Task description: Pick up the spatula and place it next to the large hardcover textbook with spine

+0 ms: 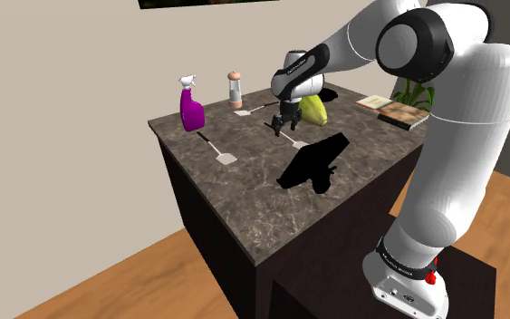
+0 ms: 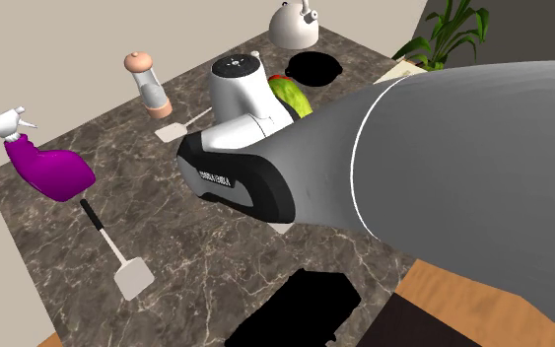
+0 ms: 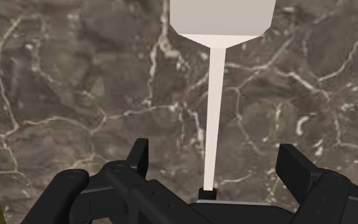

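Observation:
Beneath my hand, a spatula with a pale blade (image 3: 222, 18) and a thin pale shaft (image 3: 214, 121) lies flat on the dark marble counter (image 1: 244, 195). Its dark handle end sits between my fingers. My gripper (image 3: 217, 159) is open, a finger on each side of the shaft and touching nothing. In the shoulder view the gripper (image 1: 288, 127) hangs just over this spatula (image 1: 296, 142) near the counter's middle. The books (image 1: 394, 109) lie at the counter's far right corner, well beyond the gripper.
Two more spatulas lie on the counter: one black-handled (image 1: 216, 148) by the purple spray bottle (image 1: 192, 107), one (image 1: 253, 111) near the grinder (image 1: 235, 88). A yellow-green object (image 1: 313, 109) sits right behind the gripper. A flat black shape (image 1: 316, 161) lies towards the stand. A kettle (image 2: 295, 25) stands at the back.

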`<control>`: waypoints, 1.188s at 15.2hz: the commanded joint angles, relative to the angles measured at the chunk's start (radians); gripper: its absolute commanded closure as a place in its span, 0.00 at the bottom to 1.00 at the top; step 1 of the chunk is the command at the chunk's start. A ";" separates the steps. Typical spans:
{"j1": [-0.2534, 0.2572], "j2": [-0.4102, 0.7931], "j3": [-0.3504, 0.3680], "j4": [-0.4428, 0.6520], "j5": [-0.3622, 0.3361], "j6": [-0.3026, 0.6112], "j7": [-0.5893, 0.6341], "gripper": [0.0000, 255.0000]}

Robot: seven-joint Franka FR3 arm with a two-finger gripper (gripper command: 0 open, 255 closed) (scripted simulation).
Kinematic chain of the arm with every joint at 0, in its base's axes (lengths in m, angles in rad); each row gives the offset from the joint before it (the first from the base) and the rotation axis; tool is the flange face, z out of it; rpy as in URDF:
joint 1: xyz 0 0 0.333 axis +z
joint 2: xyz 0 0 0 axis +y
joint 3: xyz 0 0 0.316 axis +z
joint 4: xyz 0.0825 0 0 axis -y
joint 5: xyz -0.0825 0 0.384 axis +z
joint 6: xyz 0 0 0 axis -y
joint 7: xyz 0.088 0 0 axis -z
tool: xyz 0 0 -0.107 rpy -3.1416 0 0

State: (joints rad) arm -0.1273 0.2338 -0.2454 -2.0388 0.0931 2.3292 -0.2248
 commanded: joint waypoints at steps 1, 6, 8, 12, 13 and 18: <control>0.000 0.000 0.000 0.000 0.000 0.000 0.000 0.00; 0.000 0.000 0.000 0.000 0.000 0.000 0.000 1.00; 0.000 0.000 0.000 0.000 0.000 0.000 0.000 1.00; 0.001 -0.008 -0.001 0.004 -0.003 -0.012 0.002 1.00; 0.001 -0.015 -0.002 0.009 -0.006 -0.023 0.004 1.00; 0.004 -0.050 -0.006 0.036 -0.020 -0.083 0.014 1.00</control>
State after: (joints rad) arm -0.1234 0.1910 -0.2501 -2.0136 0.0761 2.2633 -0.2129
